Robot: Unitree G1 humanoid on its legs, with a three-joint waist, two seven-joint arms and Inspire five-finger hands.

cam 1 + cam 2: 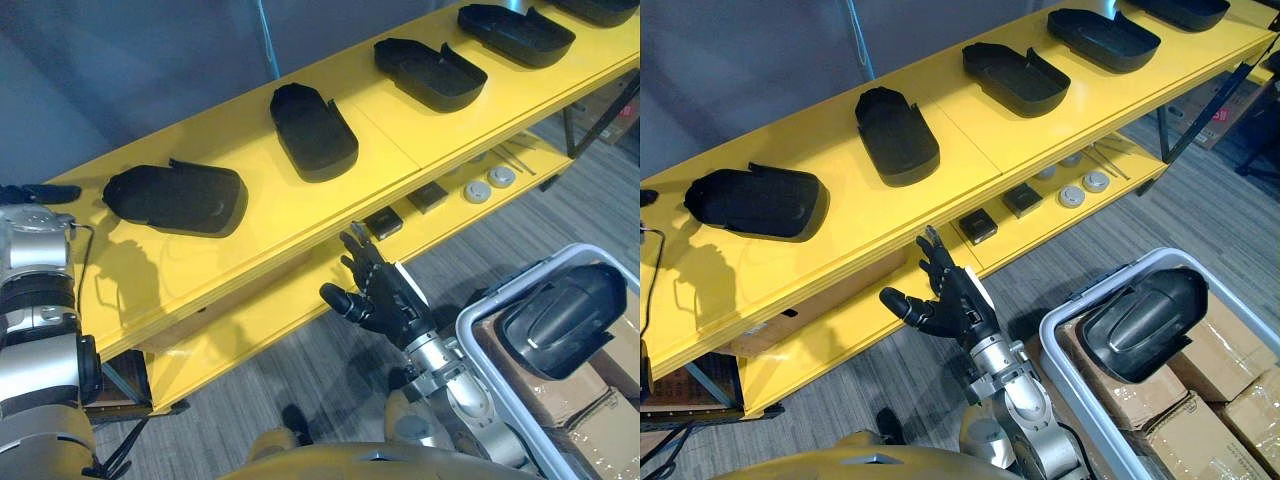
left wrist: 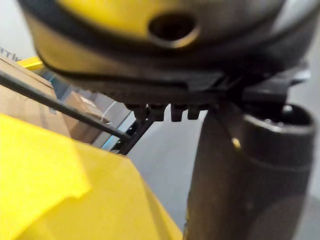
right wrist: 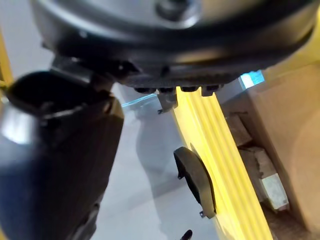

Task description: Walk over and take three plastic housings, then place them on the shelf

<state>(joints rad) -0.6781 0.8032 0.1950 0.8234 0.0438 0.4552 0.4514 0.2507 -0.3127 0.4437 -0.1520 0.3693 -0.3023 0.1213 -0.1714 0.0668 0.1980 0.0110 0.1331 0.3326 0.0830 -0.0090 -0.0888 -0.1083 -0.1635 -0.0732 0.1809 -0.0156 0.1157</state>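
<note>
My right hand (image 1: pixel 385 295) hangs in the air with its fingers spread apart and its thumb out to the side, holding nothing. It is just in front of the yellow shelf (image 1: pixel 300 215), below the front edge of the top board. My left hand (image 1: pixel 35 192) is at the far left end of that board, and it is open. 5 black plastic housings lie in a row along the top board, well apart from each other: the nearest (image 1: pixel 175 198) by my left arm, then a 2nd (image 1: pixel 313 130), a 3rd (image 1: pixel 430 72), a 4th (image 1: pixel 515 33) and a 5th (image 1: pixel 600 8) at the far end. On the lower board sit 2 small black squares (image 1: pixel 383 222) and 4 round white discs (image 1: pixel 478 191). To my right, a grey-rimmed bin (image 1: pixel 497 375) holds 1 more housing (image 1: pixel 562 318) resting on cardboard boxes (image 1: pixel 1200 420).
</note>
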